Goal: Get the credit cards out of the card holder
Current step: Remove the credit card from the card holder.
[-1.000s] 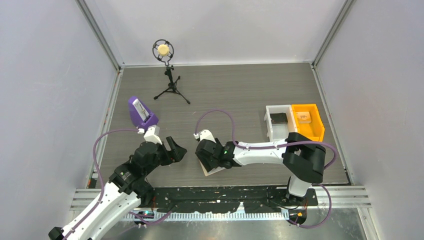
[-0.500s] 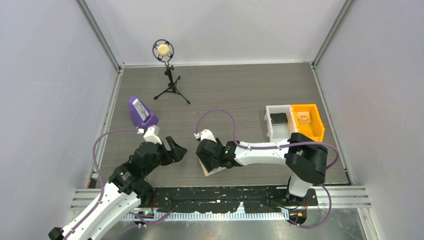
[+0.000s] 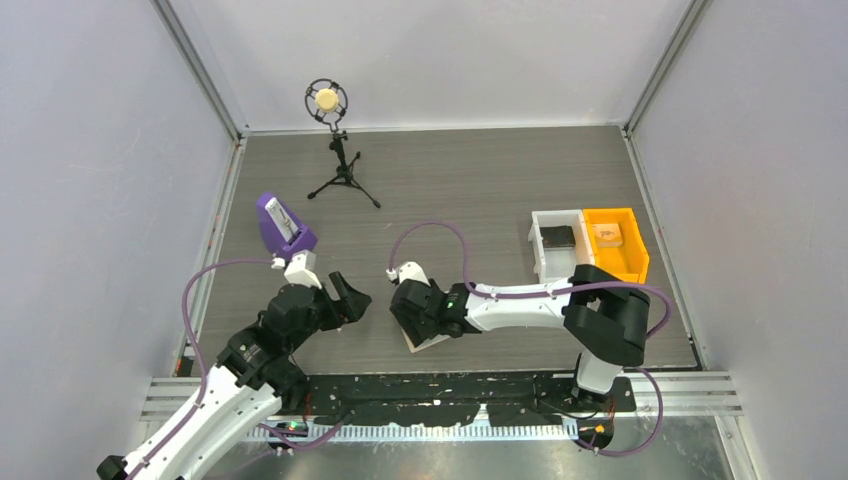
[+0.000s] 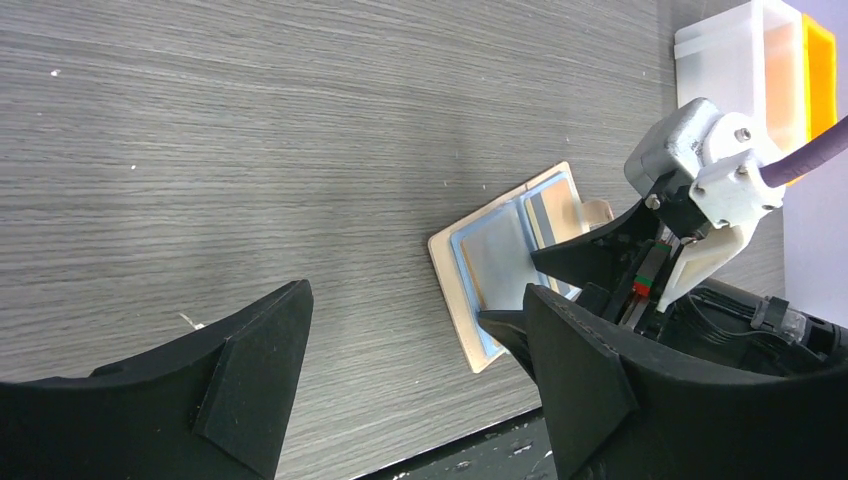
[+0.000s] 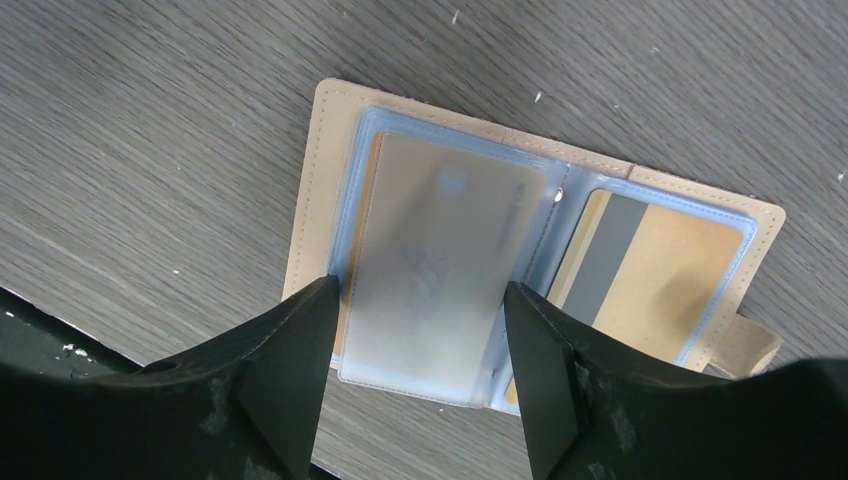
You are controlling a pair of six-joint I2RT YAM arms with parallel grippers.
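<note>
Right end effector point(image 3: 410, 318): jaws spread wide, nothing clamped; set low over the open card holder, one finger at each side of a clear sleeve page point(image 5: 440, 250). Contact with the page cannot be told.
Left end effector point(image 3: 346, 298): jaws spread wide and holding nothing; above bare bench, just left of the card holder, pointing toward it.
Card holder point(image 5: 325, 150): lies open and flat on the bench point(image 3: 480, 180), near the near edge, about mid-width. Pale tan outer cover, light blue lining, closing tab showing at one short side. In the top view most of it is hidden under the right end effector; only a tan corner shows.
Credit cards point(image 5: 665, 270): inside the card holder. One orange-yellow card with a grey stripe sits in one pocket. Another card shows dimly through the frosted sleeve between the right fingers; its colour is unclear.
Purple stand point(image 3: 283, 226): at the left of the bench, beyond the left arm, holding a pale flat item.
White bin point(image 3: 558, 243): right side, holding a dark object.
Orange bin point(image 3: 614, 243): touching the white bin's right side, holding a small tan item.
Microphone on tripod point(image 3: 328, 100): far side, left of centre, upright.
</note>
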